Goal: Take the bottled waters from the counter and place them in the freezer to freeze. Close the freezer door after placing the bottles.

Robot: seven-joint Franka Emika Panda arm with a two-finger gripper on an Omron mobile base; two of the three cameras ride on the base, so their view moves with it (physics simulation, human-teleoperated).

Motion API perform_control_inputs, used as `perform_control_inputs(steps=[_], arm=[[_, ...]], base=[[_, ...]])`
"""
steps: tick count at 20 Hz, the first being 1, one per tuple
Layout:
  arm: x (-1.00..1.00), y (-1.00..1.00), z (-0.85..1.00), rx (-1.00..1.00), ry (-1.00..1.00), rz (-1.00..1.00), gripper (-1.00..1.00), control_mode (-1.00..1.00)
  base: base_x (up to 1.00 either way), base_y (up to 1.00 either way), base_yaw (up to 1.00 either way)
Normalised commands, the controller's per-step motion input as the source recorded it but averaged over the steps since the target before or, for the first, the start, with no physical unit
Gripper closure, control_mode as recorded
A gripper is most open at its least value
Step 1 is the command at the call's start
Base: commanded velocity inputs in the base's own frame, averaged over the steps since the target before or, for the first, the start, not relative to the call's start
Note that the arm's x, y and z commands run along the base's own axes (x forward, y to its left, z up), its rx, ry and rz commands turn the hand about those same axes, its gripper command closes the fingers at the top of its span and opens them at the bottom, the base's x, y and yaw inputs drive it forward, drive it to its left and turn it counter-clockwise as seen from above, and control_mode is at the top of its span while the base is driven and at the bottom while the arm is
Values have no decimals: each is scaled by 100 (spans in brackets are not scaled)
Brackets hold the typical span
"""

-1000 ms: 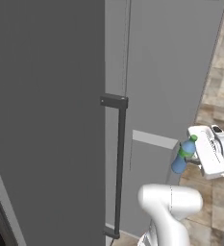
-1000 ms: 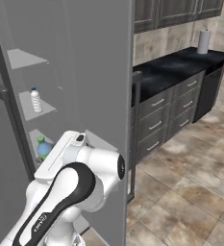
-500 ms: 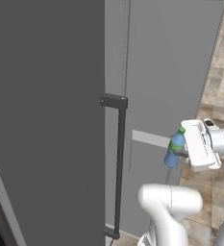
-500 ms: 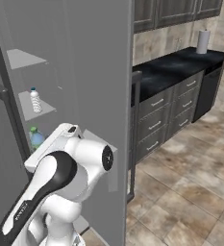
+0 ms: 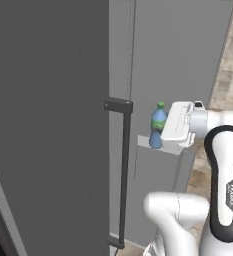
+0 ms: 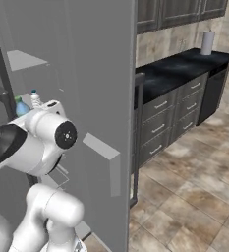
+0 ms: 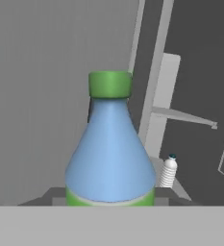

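My gripper is shut on the bottled water with the green cap and green label, holding it upright next to the freezer's open door. In the hand view this bottle rises close in front, between the jaws. Beyond it the whitish ribbed bottled water with the blue cap stands on a shelf inside the freezer. From the right base view that bottle stands just behind the held one, beside my wrist. The counter runs along the right wall.
The freezer door's long dark handle hangs left of the held bottle. A second grey door with a door bin stands between arm and counter. A paper towel roll sits on the counter. Tiled floor lies to the right.
The hand has carried the green-capped bottle left and upward, closer to the freezer's shelves. The arm has swung in with it. The ribbed bottle has stayed on its shelf.
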Motion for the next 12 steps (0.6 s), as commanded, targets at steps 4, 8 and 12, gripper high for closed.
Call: perform_control_inputs(steps=[4,8,12], arm=[[32,-3,32,2,3,1,100,-100],[13,-9,1,9,0,0,100,-100],[34,1,18,5,0,0,100,-100]], base=[[0,0,0],[0,0,0],[0,0,0]])
